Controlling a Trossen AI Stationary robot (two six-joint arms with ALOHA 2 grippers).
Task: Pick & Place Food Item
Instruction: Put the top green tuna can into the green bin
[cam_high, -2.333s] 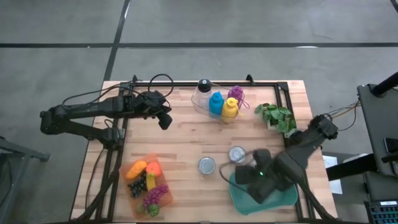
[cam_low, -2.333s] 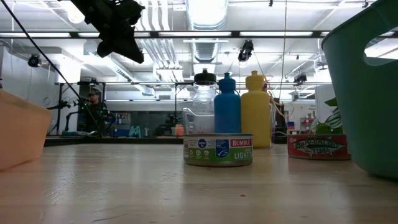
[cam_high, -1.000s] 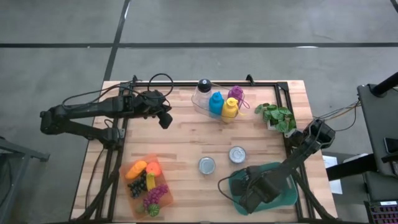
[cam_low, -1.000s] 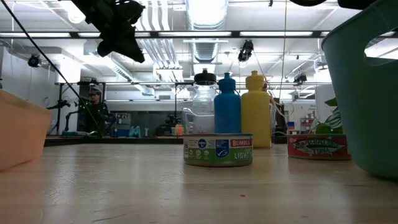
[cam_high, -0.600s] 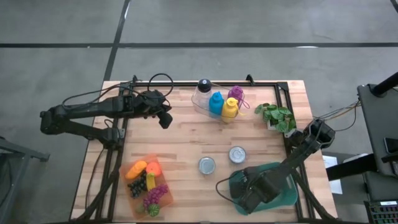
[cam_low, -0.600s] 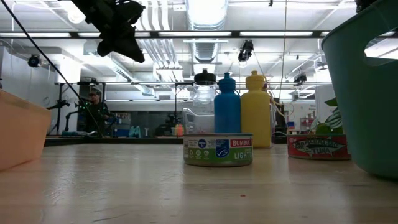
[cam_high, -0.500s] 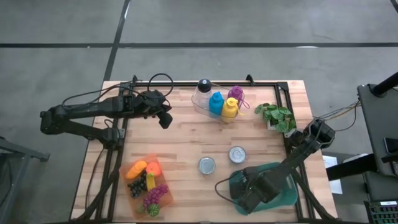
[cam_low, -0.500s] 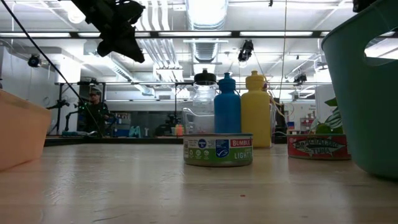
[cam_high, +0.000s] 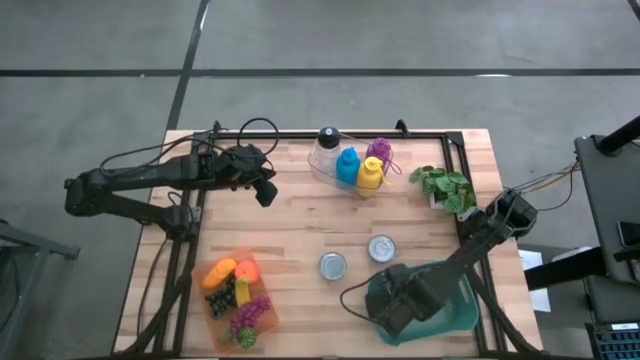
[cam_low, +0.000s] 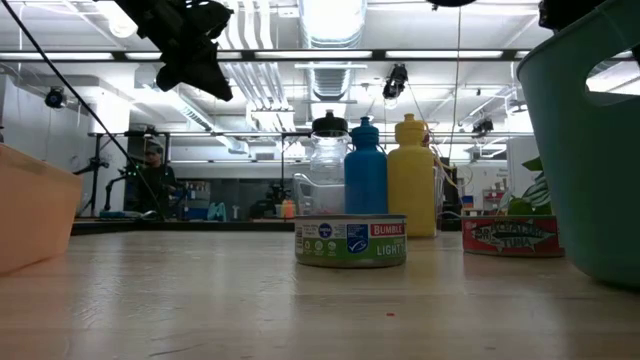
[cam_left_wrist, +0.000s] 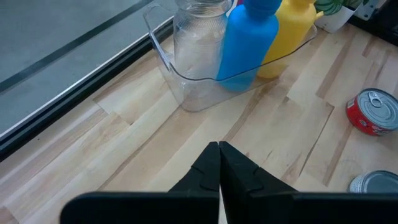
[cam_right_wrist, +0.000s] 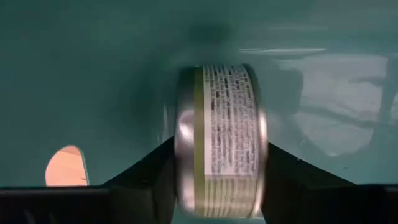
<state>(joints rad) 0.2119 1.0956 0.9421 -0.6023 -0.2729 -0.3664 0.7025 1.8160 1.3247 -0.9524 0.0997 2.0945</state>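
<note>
The right gripper (cam_right_wrist: 217, 180) has sunk into the teal bin (cam_high: 455, 318) at the table's near right, jaws just loosening around the can (cam_right_wrist: 217, 140). Release looks underway. The left gripper (cam_high: 265, 192) waits closed, far left.

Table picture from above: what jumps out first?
The right gripper reaches into the teal bin at the near right corner, with a can between its fingers. The bright fruit tray sits near left, and the blue bottle and yellow bottle stand at the back.
</note>
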